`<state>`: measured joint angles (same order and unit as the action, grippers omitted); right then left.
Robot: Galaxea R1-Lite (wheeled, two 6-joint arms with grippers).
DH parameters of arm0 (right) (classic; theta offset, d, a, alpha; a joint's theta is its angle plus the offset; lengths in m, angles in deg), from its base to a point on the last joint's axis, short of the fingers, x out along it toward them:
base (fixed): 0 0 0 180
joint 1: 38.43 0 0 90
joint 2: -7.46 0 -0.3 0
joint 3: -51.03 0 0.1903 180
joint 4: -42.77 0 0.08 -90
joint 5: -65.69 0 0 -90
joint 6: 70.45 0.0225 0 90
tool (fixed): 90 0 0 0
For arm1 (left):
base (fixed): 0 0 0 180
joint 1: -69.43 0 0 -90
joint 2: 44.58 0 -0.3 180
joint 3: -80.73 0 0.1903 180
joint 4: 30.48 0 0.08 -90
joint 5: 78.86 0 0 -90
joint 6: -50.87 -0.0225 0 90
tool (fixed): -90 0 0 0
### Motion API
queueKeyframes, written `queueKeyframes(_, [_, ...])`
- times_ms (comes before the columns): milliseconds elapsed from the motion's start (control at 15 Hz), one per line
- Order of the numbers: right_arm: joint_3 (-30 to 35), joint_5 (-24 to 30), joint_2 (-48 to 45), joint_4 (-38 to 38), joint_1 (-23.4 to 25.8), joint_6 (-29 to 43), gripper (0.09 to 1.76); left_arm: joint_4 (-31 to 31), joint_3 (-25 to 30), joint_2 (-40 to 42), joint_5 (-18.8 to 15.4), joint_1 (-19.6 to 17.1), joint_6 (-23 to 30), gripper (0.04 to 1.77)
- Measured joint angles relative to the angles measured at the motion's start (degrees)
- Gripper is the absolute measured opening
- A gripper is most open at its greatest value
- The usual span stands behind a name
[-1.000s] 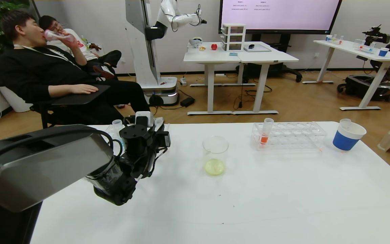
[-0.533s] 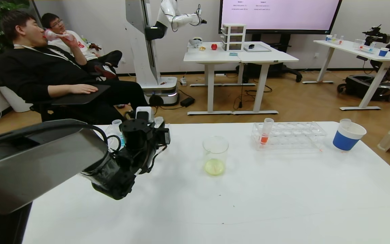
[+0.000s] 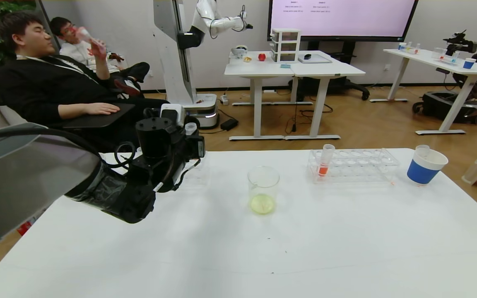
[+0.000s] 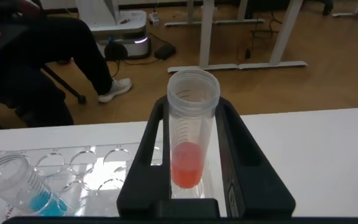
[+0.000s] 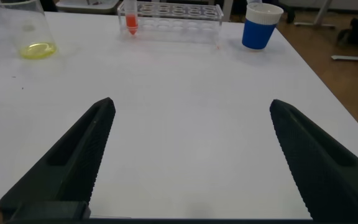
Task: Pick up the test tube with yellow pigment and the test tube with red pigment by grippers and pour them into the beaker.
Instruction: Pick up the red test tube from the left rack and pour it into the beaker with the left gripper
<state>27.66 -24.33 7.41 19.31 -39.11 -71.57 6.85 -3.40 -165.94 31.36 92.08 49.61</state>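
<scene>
Your left pincer (image 4: 191,186) is closed on the test tube with red pigment (image 4: 190,140), held upright at centre frame in the left wrist view, clear of the rack (image 4: 73,165) beneath it, where a blue-liquid tube (image 4: 23,186) leans. In the head view that pincer (image 3: 186,138) sits left of centre, well apart from the beaker (image 3: 263,190) at mid-frame on the bench (image 3: 304,248). You can see pale yellow liquid in the beaker's bottom, so I judge the yellow pour done; the yellow tube itself I cannot make out. What is left for you: carry the red tube over and tip it in. Your right pincer (image 5: 188,155) hangs wide open over bare bench, holding nothing. Another red-filled tube (image 3: 325,159) stands in the right-hand rack (image 3: 362,165).
</scene>
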Motion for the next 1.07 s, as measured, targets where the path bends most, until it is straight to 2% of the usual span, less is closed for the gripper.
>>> queueKeyframes(133, [0.0,0.02,0.0,0.0,0.0,0.02,1.74,0.02,-0.52,0.68,-1.66,0.06,-4.04,0.46])
queueKeyframes(333, [0.0,0.0,0.0,0.0,0.0,0.0,1.74,0.11,-0.87,2.04,-8.55,0.67,-5.71,0.46])
queueKeyframes(533, [0.0,0.0,0.0,0.0,0.0,0.0,1.74,3.22,0.41,3.28,-17.62,2.15,-10.12,0.46])
queueKeyframes(733, [0.0,0.0,0.0,0.0,0.0,0.0,1.74,9.86,3.78,3.58,-27.94,3.34,-19.1,0.46])
queueKeyframes(1067, [0.0,0.0,0.0,0.02,0.0,0.0,1.74,10.8,5.23,2.95,-32.76,6.34,-32.06,0.46])
